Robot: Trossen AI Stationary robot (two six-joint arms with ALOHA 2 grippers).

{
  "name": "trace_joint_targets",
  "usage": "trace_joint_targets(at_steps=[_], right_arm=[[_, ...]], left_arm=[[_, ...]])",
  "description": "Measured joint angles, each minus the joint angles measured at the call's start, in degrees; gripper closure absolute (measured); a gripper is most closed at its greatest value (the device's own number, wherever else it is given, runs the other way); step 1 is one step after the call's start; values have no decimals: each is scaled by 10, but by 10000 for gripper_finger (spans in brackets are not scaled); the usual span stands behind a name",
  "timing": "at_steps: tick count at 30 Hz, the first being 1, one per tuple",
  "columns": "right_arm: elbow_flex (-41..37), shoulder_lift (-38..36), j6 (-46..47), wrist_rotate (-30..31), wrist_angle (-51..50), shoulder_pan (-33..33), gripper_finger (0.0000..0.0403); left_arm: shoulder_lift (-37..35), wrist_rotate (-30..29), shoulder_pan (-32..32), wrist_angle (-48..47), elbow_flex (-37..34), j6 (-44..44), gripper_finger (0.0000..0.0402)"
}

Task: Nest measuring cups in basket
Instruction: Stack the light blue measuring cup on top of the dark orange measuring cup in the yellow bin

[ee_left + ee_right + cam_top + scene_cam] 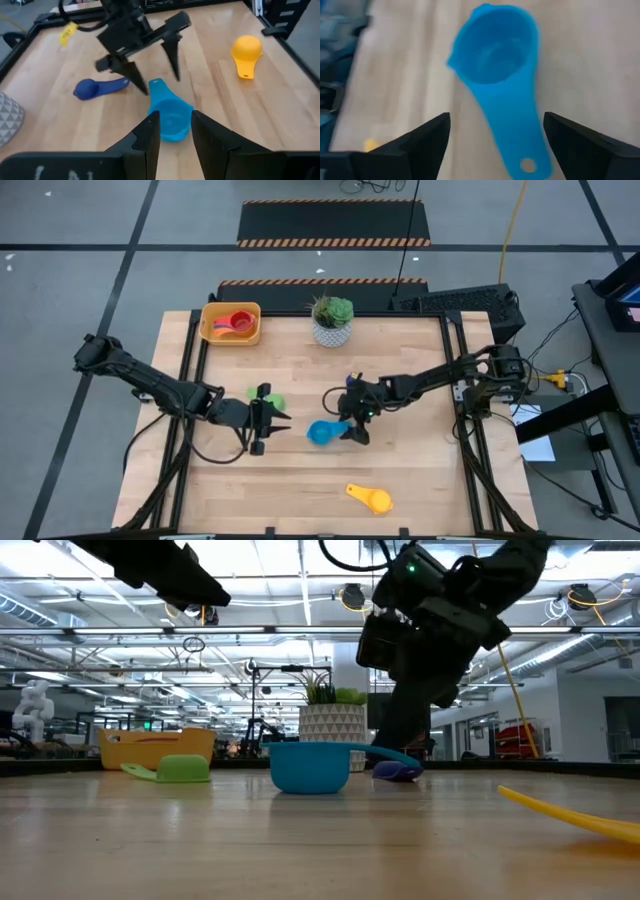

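Right now the right gripper (352, 430) hangs spread wide over the light blue cup's (321, 433) handle at mid-table. Closing off-centre could flick it away. Left gripper (272, 420) waits nearby, fingers slightly parted and empty.

Light blue cup (321, 433) sits mid-table, upright. Right gripper (352, 423) just beside it at its handle end, fingers spread, not holding. Left gripper (274, 421) nearby w/ green cup (272, 399) just behind it, nothing held. Yellow cup (371, 498) near front edge. Basket (230, 336) at back left w/ red cup (237, 323) + orange one inside; potted plant (332, 320) beside it.
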Motion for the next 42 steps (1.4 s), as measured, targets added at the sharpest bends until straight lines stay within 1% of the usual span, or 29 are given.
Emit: trace_joint_targets(at_steps=[1, 6, 8, 14, 18, 25, 29, 31, 36, 39, 42], right_arm=[[-6, 0, 0, -10, 11, -1, 97], [-32, 5, -18, -7, 23, -4, 126], [-40, 9, -13, -8, 41, -5, 137], [-42, 28, 5, -9, 52, -1, 181], [-41, 41, 10, -17, 65, 6, 230], [-42, 45, 16, -29, 85, 11, 339], [-42, 45, 14, -38, 92, 11, 390], [-42, 45, 11, -38, 97, 11, 398], [-42, 45, 4, -27, 127, 10, 399], [-41, 38, -6, 11, 133, 11, 400], [-35, 22, -26, 66, 142, 10, 401]], left_arm=[[0, 0, 2, 0, 0, 7, 289], [0, 0, 20, 6, 0, 29, 289], [0, 0, 30, 13, 0, 31, 289], [0, 0, 46, 31, 0, 35, 289], [0, 0, 48, 31, 0, 35, 289], [0, 1, 42, 30, 0, 35, 289], [0, 1, 39, 30, 0, 35, 289], [0, 2, 39, 30, 0, 34, 289], [0, 2, 39, 30, 0, 34, 289], [0, 2, 39, 30, 0, 34, 289], [0, -2, 40, 34, 0, 33, 289]])
